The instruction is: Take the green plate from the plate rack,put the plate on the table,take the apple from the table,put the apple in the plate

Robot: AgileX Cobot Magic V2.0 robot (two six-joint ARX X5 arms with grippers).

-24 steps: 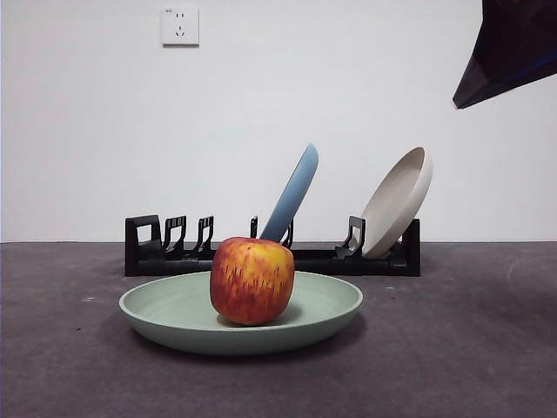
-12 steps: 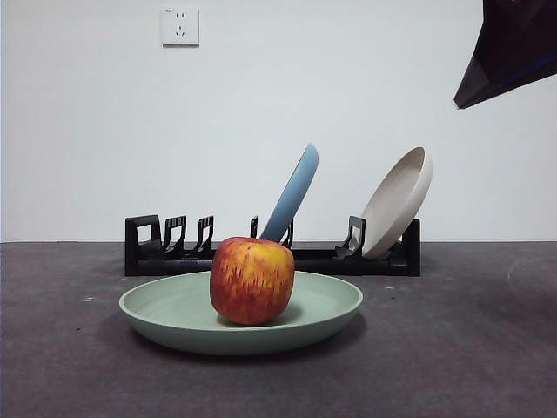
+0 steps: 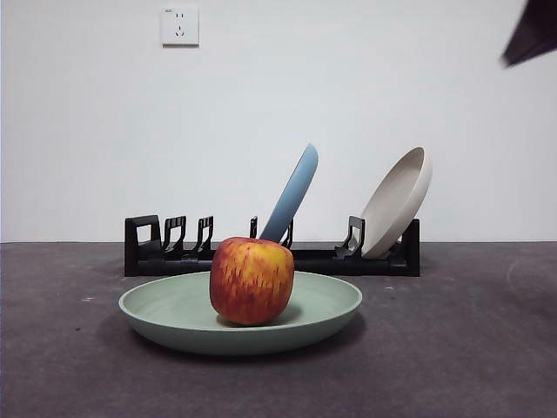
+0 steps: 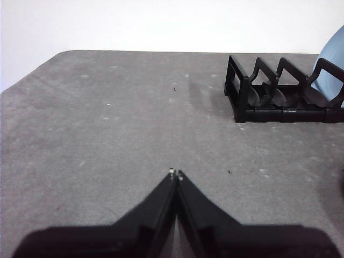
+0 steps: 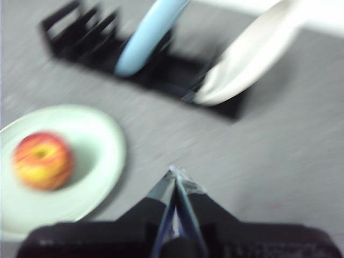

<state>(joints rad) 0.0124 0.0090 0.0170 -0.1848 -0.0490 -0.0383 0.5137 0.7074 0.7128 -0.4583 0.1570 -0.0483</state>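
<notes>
The red and yellow apple [image 3: 251, 280] [image 5: 43, 160] sits inside the pale green plate [image 3: 165, 309] [image 5: 99, 161], which lies flat on the dark grey table [image 3: 461, 348] in front of the black plate rack [image 3: 152, 248] [image 4: 252, 94]. My right gripper [image 5: 175, 173] is shut and empty, high above the table to the right of the plate; in the front view it shows only as a dark tip [image 3: 533, 35] at the top right corner. My left gripper [image 4: 176, 174] is shut over bare table, left of the rack's end.
In the rack lean a light blue plate [image 3: 291, 193] [image 5: 148, 32] and a cream-white dish [image 3: 398, 202] [image 5: 252, 54]. A white wall with a socket [image 3: 179, 25] stands behind. The table's left edge and rounded corner [image 4: 32, 70] show in the left wrist view.
The dark arm at the top right of the front view has pulled up and outward, leaving only a small tip. Apple, plate and rack have not moved.
</notes>
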